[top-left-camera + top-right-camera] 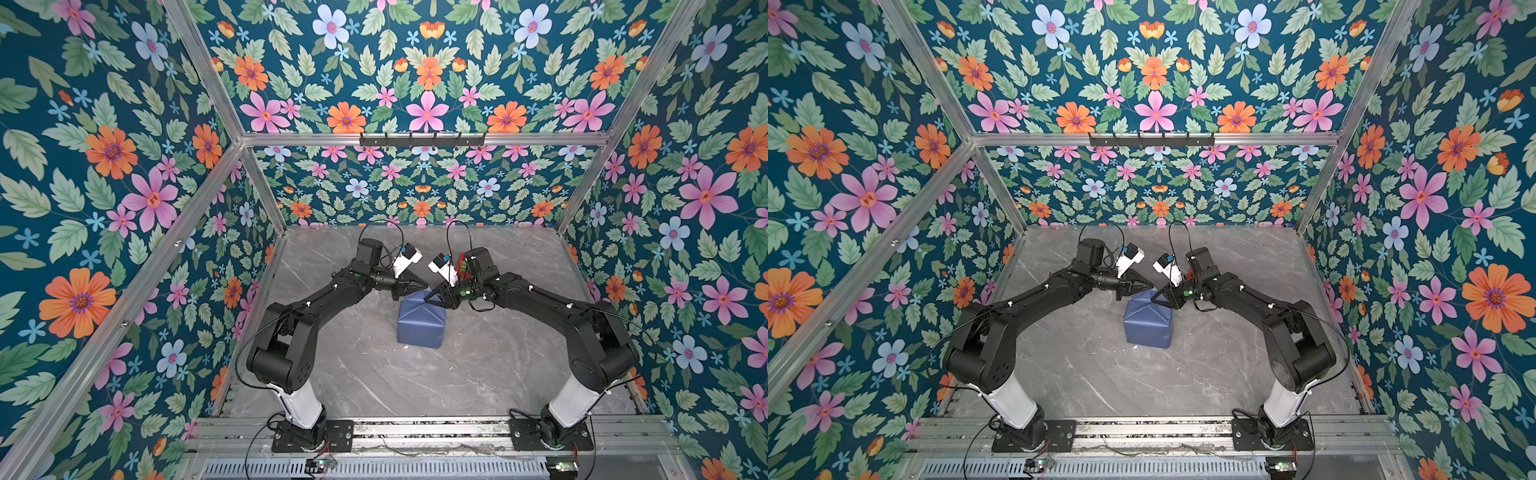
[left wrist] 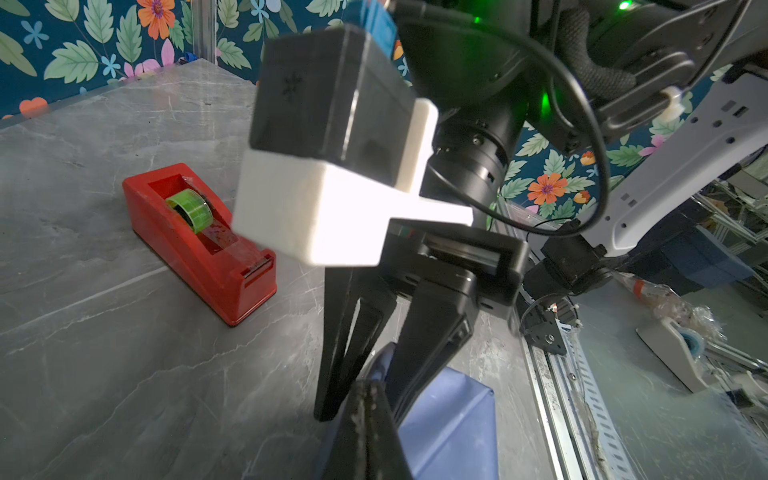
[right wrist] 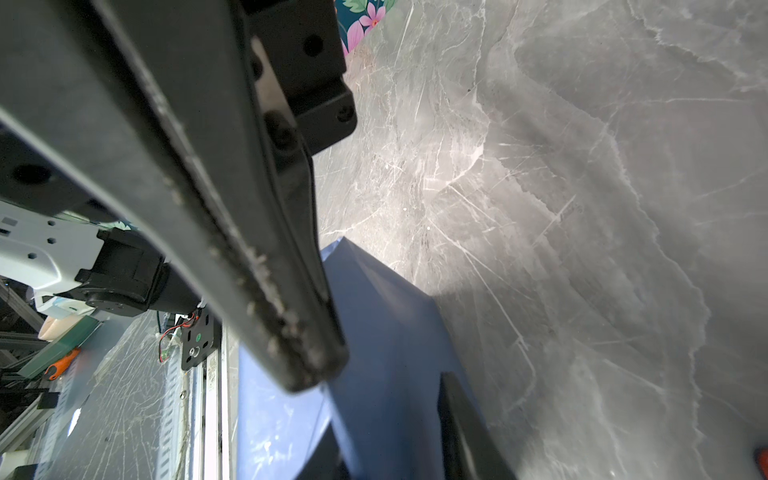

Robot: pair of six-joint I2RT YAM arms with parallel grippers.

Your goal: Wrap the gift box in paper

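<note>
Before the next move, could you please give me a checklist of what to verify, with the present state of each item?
1. Paper covers the gift box: ok, no green shows.
2. Left gripper jaws shut: ok.
3. Left gripper pinches the paper: cannot tell.
4. Right gripper jaws apart around a raised paper fold: ok.
5. Tape dispenser stands on the table, apart from the paper: ok.
6. Folds taped down: cannot tell.
</note>
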